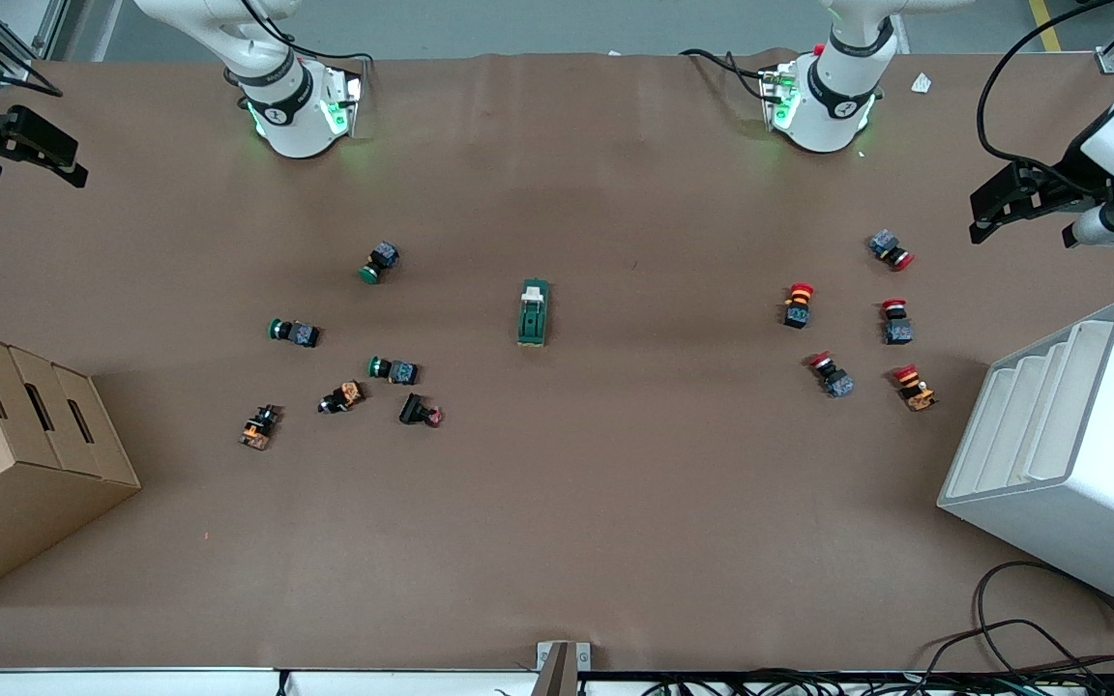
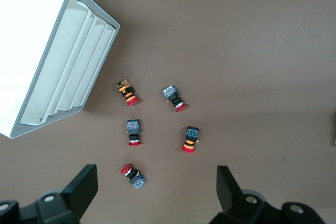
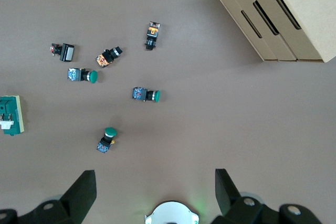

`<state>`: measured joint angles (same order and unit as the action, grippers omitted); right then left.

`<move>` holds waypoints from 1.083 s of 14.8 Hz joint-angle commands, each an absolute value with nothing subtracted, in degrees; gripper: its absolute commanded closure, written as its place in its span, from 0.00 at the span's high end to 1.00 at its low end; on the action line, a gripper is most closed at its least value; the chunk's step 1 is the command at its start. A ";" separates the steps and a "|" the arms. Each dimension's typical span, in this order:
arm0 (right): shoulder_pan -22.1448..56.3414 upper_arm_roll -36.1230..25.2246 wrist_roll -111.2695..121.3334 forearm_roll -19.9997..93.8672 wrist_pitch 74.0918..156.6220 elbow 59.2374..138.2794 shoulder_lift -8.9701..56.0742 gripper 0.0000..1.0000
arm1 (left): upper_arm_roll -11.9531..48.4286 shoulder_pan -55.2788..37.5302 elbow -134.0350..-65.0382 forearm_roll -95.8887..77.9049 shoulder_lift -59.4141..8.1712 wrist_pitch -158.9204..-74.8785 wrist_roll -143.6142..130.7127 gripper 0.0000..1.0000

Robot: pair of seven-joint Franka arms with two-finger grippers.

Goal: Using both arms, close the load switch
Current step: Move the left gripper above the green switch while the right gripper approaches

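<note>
Lying flat on the brown table (image 1: 557,541), the load switch (image 1: 534,313) sits midway between the two arms' ends, its cream lever end pointing toward the bases. Well apart from the load switch, the left gripper (image 1: 1007,205) hangs spread wide over the left arm's end, above the red pushbuttons (image 2: 134,132). The right gripper (image 1: 20,145), fingers also spread, hangs over the right arm's end, away from the load switch.

A robotics lab: paper-covered table (image 1: 615,503), two mounted arms.
</note>
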<state>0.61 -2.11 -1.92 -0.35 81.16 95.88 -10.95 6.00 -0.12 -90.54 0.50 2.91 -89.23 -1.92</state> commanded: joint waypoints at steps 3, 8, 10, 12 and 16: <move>0.26 -2.20 -1.93 -0.62 81.30 97.29 -12.22 1.00 | 6.50 0.00 -89.56 0.44 2.64 -88.51 -2.37 1.00; 0.35 -2.81 -1.93 -0.62 80.86 96.86 -12.04 1.00 | 11.32 -1.93 -90.87 0.00 0.53 -89.29 -3.94 1.00; 0.09 -2.81 -2.11 -1.49 80.86 95.11 -9.16 1.00 | 15.89 -2.11 -93.85 0.09 0.26 -92.44 -9.11 1.00; -0.17 -2.90 -1.94 -1.58 80.77 92.91 -7.13 1.00 | 20.80 -2.11 -96.93 0.00 -0.87 -96.92 -17.71 1.00; -2.37 -2.90 -2.11 -0.88 81.30 92.73 -4.15 1.00 | 29.17 -4.12 -97.64 0.96 -6.23 -101.50 -33.02 1.00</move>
